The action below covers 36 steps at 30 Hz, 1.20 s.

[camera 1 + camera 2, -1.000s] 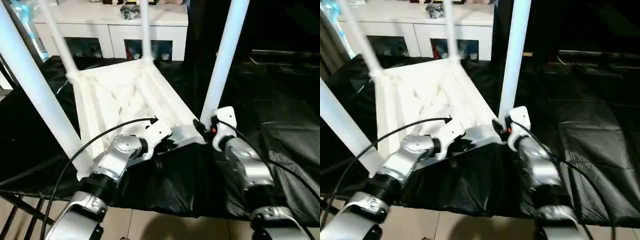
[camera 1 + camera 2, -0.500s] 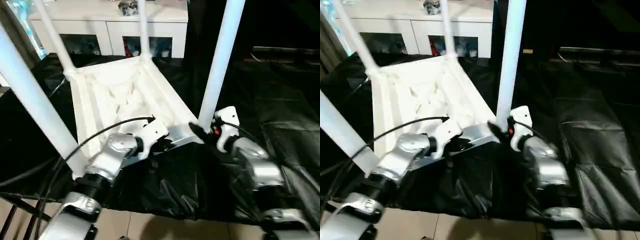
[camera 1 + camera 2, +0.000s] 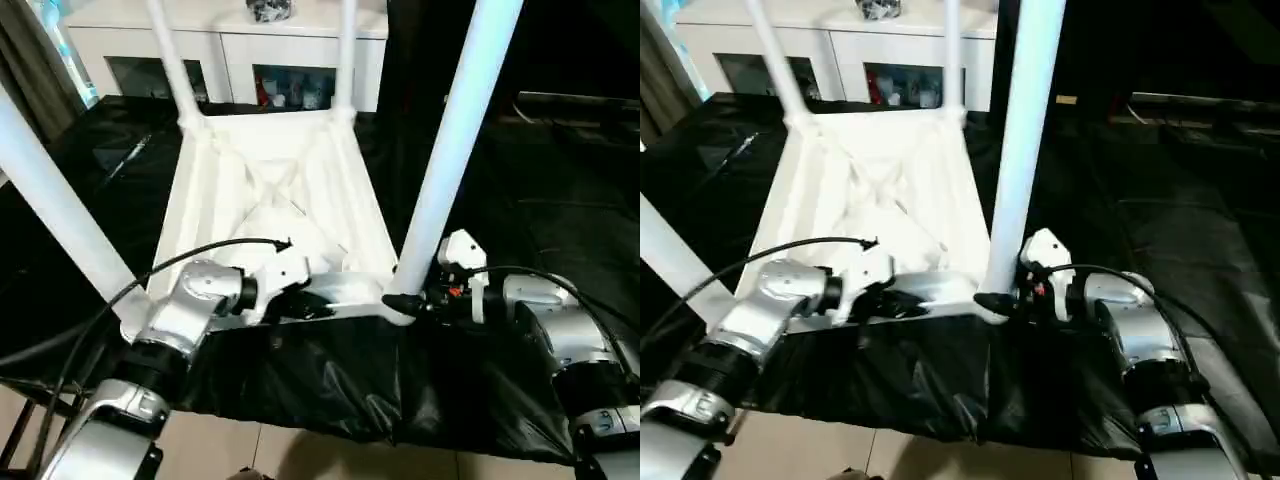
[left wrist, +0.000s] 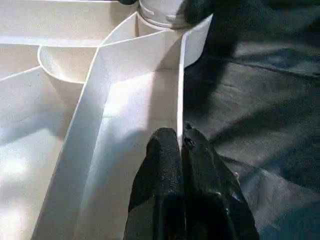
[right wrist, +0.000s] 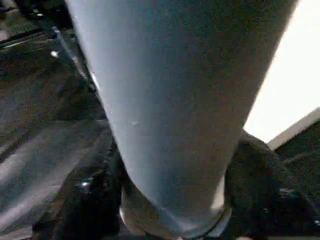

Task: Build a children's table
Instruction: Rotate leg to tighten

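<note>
Inverted children's table (image 3: 275, 200): a white plastic rectangular slab lying underside up on black sheeting (image 3: 560, 200), its moulded ribs crossing diagonally inside a raised rim, with rounded sockets at the corners. Four smooth white tubular legs stand up from the sockets; the near right leg (image 3: 455, 150) and the near left leg (image 3: 55, 200) rise past the camera, and two far legs stand at the back corners. Behind is a white cabinet (image 3: 240, 60) with glass doors.

Left tool (image 4: 181, 145): two matte black fingers pressed together on the thin near rim wall of the slab, which passes between their tips. Right tool (image 3: 1002, 300): black fingers set either side of the flared foot of the near right leg at its socket; in the right wrist view the grey tube sits between dark pads, clamped.

Compared with one second earlier, the slab lies squarer to the robot, and the right forearm (image 3: 560, 335) now reaches the leg from the side.
</note>
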Available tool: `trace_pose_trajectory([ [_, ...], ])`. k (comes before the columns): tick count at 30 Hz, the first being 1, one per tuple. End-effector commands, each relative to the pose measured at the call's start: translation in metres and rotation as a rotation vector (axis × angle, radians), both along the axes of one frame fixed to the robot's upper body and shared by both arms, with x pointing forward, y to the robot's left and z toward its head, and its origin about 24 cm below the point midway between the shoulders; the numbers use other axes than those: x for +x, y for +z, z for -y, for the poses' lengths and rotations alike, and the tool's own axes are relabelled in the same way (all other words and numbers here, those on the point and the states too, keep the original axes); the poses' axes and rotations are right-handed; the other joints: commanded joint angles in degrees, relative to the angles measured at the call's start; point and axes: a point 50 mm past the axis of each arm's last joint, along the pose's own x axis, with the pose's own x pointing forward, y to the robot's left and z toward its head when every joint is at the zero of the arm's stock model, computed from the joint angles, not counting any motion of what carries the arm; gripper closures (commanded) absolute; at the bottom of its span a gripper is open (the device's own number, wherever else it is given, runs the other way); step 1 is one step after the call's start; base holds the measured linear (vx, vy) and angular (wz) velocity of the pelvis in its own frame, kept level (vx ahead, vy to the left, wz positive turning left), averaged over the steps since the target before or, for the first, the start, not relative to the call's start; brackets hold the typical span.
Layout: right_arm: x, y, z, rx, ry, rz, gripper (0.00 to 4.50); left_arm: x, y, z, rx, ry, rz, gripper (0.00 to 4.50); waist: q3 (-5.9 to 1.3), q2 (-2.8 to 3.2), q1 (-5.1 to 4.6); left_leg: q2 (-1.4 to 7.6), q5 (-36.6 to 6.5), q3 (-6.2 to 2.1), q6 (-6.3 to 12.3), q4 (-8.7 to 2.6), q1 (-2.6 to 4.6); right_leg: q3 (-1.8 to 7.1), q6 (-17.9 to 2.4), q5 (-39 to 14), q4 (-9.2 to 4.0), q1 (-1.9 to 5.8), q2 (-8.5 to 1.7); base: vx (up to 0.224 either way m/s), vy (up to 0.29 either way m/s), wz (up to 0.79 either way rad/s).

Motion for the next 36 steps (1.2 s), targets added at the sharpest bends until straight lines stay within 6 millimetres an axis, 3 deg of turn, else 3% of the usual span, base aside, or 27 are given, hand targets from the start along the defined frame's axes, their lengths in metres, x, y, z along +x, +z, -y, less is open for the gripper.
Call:
trace_pose_trajectory([
  [1, -0.010, -0.015, -0.012, 0.000, 0.097, -0.099, 1.84, 0.005, 0.008, 0.003, -0.054, 0.009, 0.019, 4.50, -2.88, -0.99, 0.20, 2.85, -8.6, -0.89, 5.96, -3.27, 0.81, 1.74, -17.0, -1.7, -3.39, 2.06, -3.01, 0.000, 0.000, 0.00],
  [9, -0.016, -0.019, -0.013, 0.018, 0.151, -0.148, 2.17, 0.005, 0.007, -0.004, -0.034, -0.013, -0.002, 4.50, -2.83, -1.02, 0.29, 2.82, -8.8, -0.86, 5.30, -3.27, 0.87, 1.79, -17.2, -2.2, -3.35, 2.05, -3.04, 0.000, 0.000, 0.00],
  [14, -0.020, -0.024, -0.019, 0.073, 0.084, -0.147, 2.27, 0.007, 0.001, -0.002, -0.011, 0.061, 0.010, 4.50, -2.76, -0.89, 0.49, 2.88, -9.0, -0.93, 4.91, -3.36, 0.89, 1.84, -16.8, -2.2, -3.35, 2.07, -3.03, 0.000, 0.000, 0.00],
  [15, -0.020, -0.025, -0.021, 0.085, 0.059, -0.148, 2.32, 0.008, -0.001, -0.001, 0.000, 0.084, 0.014, 4.50, -2.73, -0.91, 0.54, 2.89, -10.0, -0.95, 4.59, -3.45, 1.00, 1.83, -16.7, -3.6, -3.51, 2.02, -3.13, 0.000, 0.000, 0.00],
  [16, -0.018, -0.031, -0.028, 0.093, -0.081, -0.133, 2.32, 0.013, -0.003, 0.006, 0.003, 0.168, 0.040, 4.50, -2.50, -0.93, 0.55, 2.91, -11.1, -0.95, 3.98, -3.66, 1.02, 1.91, -16.1, -5.4, -3.75, 1.88, -3.02, 0.000, 0.000, 0.00],
  [17, -0.018, -0.031, -0.028, 0.093, -0.081, -0.133, 2.36, 0.013, -0.003, 0.006, 0.003, 0.168, 0.040, 4.50, -2.32, -0.76, 0.49, 3.00, -12.1, -1.01, 3.38, -3.87, 1.09, 2.05, -15.7, -6.8, -3.96, 1.75, -3.11, 0.000, 0.000, 0.00],
  [19, -0.014, -0.036, -0.036, 0.107, -0.220, -0.110, 2.39, 0.016, -0.004, 0.017, -0.014, 0.233, 0.056, 4.50, -1.88, -0.87, -0.17, 2.82, -18.0, -1.31, 0.32, -4.48, 1.43, 2.16, -13.3, -17.7, -4.99, 1.41, -3.41, 0.000, 0.000, 0.00],
  [20, -0.011, -0.038, -0.041, 0.122, -0.290, -0.097, 2.42, 0.017, -0.003, 0.024, -0.032, 0.264, 0.061, 4.50, -1.86, -0.60, -0.19, 2.76, -19.4, -1.56, -0.41, -4.54, 1.65, 2.12, -12.6, -20.4, -5.24, 1.28, -3.56, 0.000, 0.000, 0.00],
  [21, -0.009, -0.039, -0.046, 0.133, -0.349, -0.083, 2.45, 0.019, -0.003, 0.031, -0.048, 0.297, 0.070, 4.50, -1.79, -0.91, -0.73, 2.64, -21.3, -1.87, -1.52, -4.81, 1.47, 2.13, -10.3, -24.6, -5.67, 1.21, -3.46, 0.000, 0.000, 0.00],
  [22, -0.009, -0.039, -0.046, 0.133, -0.349, -0.083, 2.47, 0.019, -0.003, 0.031, -0.048, 0.297, 0.070, 4.50, -1.78, -0.95, -0.76, 2.61, -21.8, -1.92, -1.62, -4.83, 1.61, 2.13, -9.7, -25.6, -5.84, 1.03, -3.46, 0.000, 0.000, 0.00],
  [24, -0.005, -0.039, -0.066, 0.175, -0.432, -0.058, 2.50, 0.021, -0.001, 0.052, -0.075, 0.355, 0.086, 4.50, -1.81, -0.45, -0.88, 2.48, -22.8, -1.92, -1.76, -4.71, 1.91, 2.31, -8.8, -26.8, -6.22, 0.59, -3.45, 0.000, 0.000, 0.00],
  [26, -0.002, -0.039, -0.080, 0.202, -0.487, -0.051, 2.51, 0.021, 0.000, 0.067, -0.094, 0.391, 0.090, 4.50, -1.89, -0.60, -1.11, 2.43, -22.3, -1.95, -1.86, -4.79, 1.74, 2.29, -8.4, -26.4, -6.21, 0.56, -3.34, 0.000, 0.000, 0.00],
  [27, 0.001, -0.037, -0.089, 0.212, -0.522, -0.048, 2.52, 0.020, 0.000, 0.075, -0.097, 0.392, 0.097, 4.50, -1.73, -0.18, -1.20, 2.39, -23.5, -1.87, -1.86, -4.77, 2.03, 2.31, -8.4, -26.7, -6.60, 0.12, -3.22, 0.000, 0.000, 0.00],
  [29, 0.007, -0.034, -0.102, 0.215, -0.573, -0.041, 2.52, 0.018, 0.002, 0.087, -0.099, 0.379, 0.111, 4.50, -2.06, -0.25, -1.22, 2.23, -22.6, -2.02, -1.32, -4.85, 1.67, 2.19, -8.2, -25.1, -6.34, 0.65, -3.16, 0.000, 0.000, 0.00],
  [31, 0.012, -0.031, -0.112, 0.218, -0.600, -0.035, 2.52, 0.016, 0.003, 0.093, -0.102, 0.360, 0.122, 4.50, -2.34, 0.25, -1.48, 2.25, -20.3, -2.09, -1.03, -4.96, 1.17, 2.15, -9.0, -20.2, -5.78, 0.93, -3.04, 0.000, 0.000, 0.00],
  [32, 0.013, -0.030, -0.113, 0.225, -0.602, -0.035, 2.52, 0.015, 0.004, 0.093, -0.103, 0.357, 0.123, 4.50, -2.49, 0.25, -1.46, 2.28, -18.8, -1.93, -0.50, -4.84, 1.04, 2.16, -9.7, -16.7, -5.59, 1.06, -2.96, 0.000, 0.000, 0.00],
  [34, 0.013, -0.026, -0.106, 0.231, -0.577, 0.003, 1.97, 0.013, 0.005, 0.088, -0.100, 0.313, 0.144, 4.50, -2.59, 0.41, -1.30, 2.18, -17.2, -1.67, 0.88, -4.58, 0.90, 2.16, -10.8, -12.9, -5.37, 1.35, -3.02, 0.000, 0.000, 0.00],
  [36, 0.011, -0.027, -0.101, 0.223, -0.553, 0.011, 1.80, 0.011, 0.005, 0.085, -0.100, 0.278, 0.155, 4.50, -2.93, 0.46, -1.23, 2.16, -15.0, -1.63, 2.02, -4.37, 0.75, 2.04, -11.2, -9.3, -5.03, 1.76, -2.96, 0.000, 0.000, 0.00],
])
